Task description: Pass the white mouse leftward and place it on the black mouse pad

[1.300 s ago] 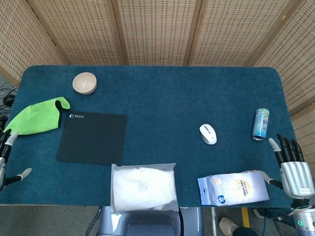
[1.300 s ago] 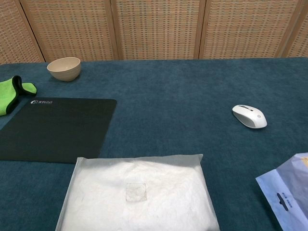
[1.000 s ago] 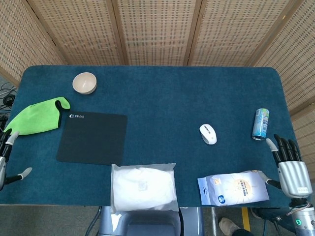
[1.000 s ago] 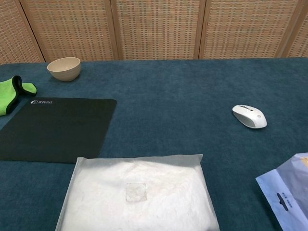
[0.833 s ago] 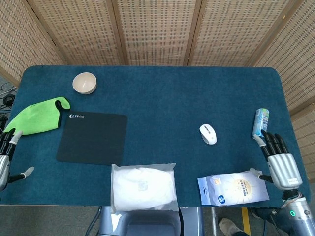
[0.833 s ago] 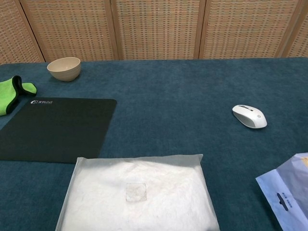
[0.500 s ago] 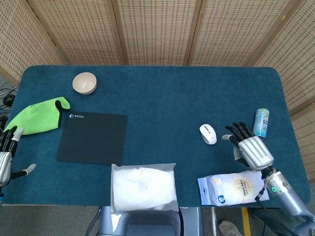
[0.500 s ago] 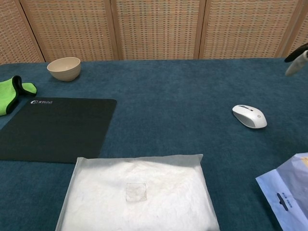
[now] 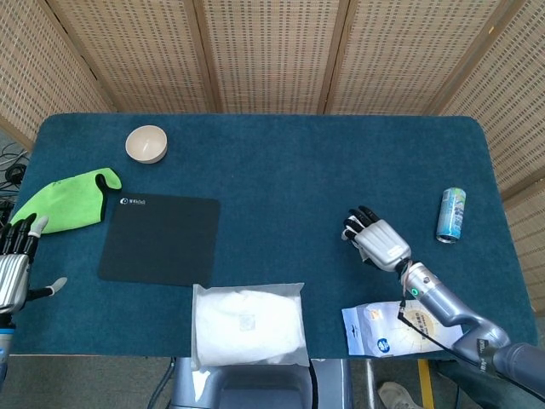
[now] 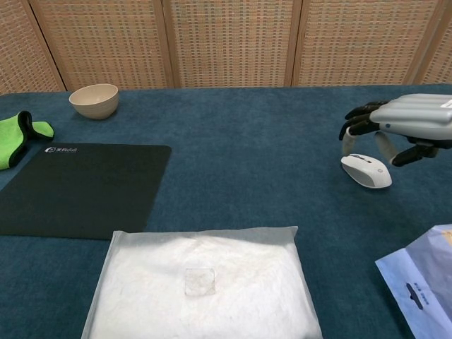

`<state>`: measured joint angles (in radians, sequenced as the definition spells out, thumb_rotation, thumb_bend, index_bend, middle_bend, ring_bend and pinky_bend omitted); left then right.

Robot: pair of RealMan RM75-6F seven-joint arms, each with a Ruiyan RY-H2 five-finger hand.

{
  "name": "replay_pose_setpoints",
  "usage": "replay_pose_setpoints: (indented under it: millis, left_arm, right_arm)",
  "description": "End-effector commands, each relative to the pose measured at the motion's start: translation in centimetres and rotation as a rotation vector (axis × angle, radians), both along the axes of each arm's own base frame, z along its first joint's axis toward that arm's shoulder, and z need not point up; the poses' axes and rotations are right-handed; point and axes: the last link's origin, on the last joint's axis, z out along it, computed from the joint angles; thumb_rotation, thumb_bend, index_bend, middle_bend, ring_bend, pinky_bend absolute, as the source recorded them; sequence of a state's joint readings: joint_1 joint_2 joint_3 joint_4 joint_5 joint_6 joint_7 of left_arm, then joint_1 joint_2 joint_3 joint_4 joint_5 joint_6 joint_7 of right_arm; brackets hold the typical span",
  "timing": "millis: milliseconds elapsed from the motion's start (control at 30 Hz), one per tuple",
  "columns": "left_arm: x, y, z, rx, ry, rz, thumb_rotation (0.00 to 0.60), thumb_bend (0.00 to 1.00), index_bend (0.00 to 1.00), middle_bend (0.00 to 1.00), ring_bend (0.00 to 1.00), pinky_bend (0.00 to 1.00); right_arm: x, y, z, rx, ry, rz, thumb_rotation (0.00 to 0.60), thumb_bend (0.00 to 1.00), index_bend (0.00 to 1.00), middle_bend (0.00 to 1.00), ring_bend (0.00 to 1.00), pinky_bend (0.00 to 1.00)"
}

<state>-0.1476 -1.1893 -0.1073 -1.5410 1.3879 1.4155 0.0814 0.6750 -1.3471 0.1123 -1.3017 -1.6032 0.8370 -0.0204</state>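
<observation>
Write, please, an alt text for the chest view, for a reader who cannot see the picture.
The right hand hovers with curled fingers just above the white mouse on a blue table. At left lies the black mouse pad, with a bowl behind it and a white bag in front.

Matt cloth below, glossy plastic and metal above

The worktop (image 9: 281, 170) wears a matt, napped teal cloth like short carpet; behind it, along the top of the frame, stand woven cane screens (image 9: 272, 51) in smooth wood frames. The white mouse (image 10: 366, 171) is smooth, glossy plastic, and the black mouse pad (image 9: 160, 239) is flat and matt. The right hand (image 10: 395, 127) shows a brushed silvery shell with dark fingers (image 10: 355, 123). At upper left the bowl (image 9: 146, 144) looks matt, perhaps ceramic. The green cloth (image 9: 64, 203) is soft fabric. The can (image 9: 450, 215) shines like metal; the white bag (image 9: 249, 325) and printed pouch (image 9: 400, 326) look like crinkled plastic film.
</observation>
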Motion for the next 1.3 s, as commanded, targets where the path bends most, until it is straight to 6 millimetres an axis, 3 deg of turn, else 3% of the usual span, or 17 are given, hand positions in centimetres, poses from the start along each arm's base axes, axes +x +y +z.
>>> replay_pose_setpoints:
  millis: [33, 367, 567, 1033, 1300]
  left_arm:
    - [-0.1, 0.1, 0.0, 0.002, -0.001, 0.006, 0.600, 0.00, 0.00, 0.00, 0.00, 0.00]
    - [-0.5, 0.2, 0.3, 0.008, -0.012, 0.024, 0.600, 0.00, 0.00, 0.00, 0.00, 0.00]
    - [-0.6, 0.2, 0.3, 0.004, -0.013, 0.030, 0.600, 0.00, 0.00, 0.00, 0.00, 0.00]
    - [-0.5, 0.3, 0.2, 0.002, -0.013, 0.030, 0.600, 0.00, 0.00, 0.00, 0.00, 0.00]
    - [-0.4, 0.1, 0.2, 0.004, -0.011, 0.027, 0.600, 0.00, 0.00, 0.00, 0.00, 0.00]
  right_arm:
    - [0.9, -0.7, -1.4, 0.010, 0.035, 0.032, 0.600, 1.00, 0.31, 0.20, 0.02, 0.05]
    - [0.6, -2.0, -4.4, -0.011, 0.224, 0.135, 0.600, 1.00, 0.33, 0.21, 0.03, 0.05]
    - [0.1, -2.5, -4.9, -0.024, 0.246, 0.121, 0.600, 1.00, 0.33, 0.21, 0.03, 0.05]
    - [-3.5, -4.2, -3.3, -0.143, 0.425, 0.083, 0.600, 1.00, 0.34, 0.23, 0.03, 0.07]
    - [-5.8, -4.3, -0.8, -0.163, 0.532, -0.024, 0.600, 1.00, 0.40, 0.28, 0.10, 0.17]
